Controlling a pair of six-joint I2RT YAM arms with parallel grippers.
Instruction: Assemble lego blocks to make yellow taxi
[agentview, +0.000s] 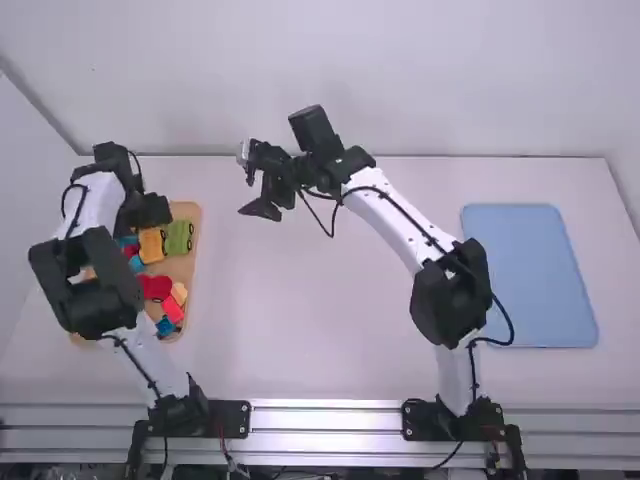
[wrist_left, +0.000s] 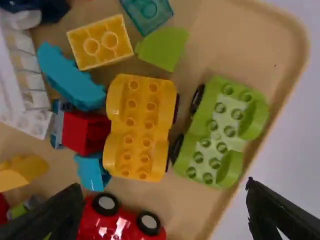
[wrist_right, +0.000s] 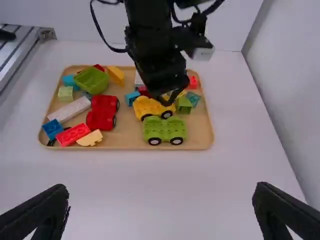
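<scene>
Hovering left hand (agentview: 150, 210), yellow car base (wrist_left: 137, 127) below

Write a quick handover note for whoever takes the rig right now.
Left gripper: open, holding nothing, above the tan tray at the table's left.
Right gripper: open, holding nothing, over the table between that tray and the blue rectangular mat.
Parts: the yellow studded plastic car base with black wheels lies in the tray beside a similar lime-green one; a loose yellow four-stud brick is near it.
Done: no taxi assembly visible; the yellow base's studs are bare.
Left: probably take out the yellow base, then build the taxi body on it.
</scene>
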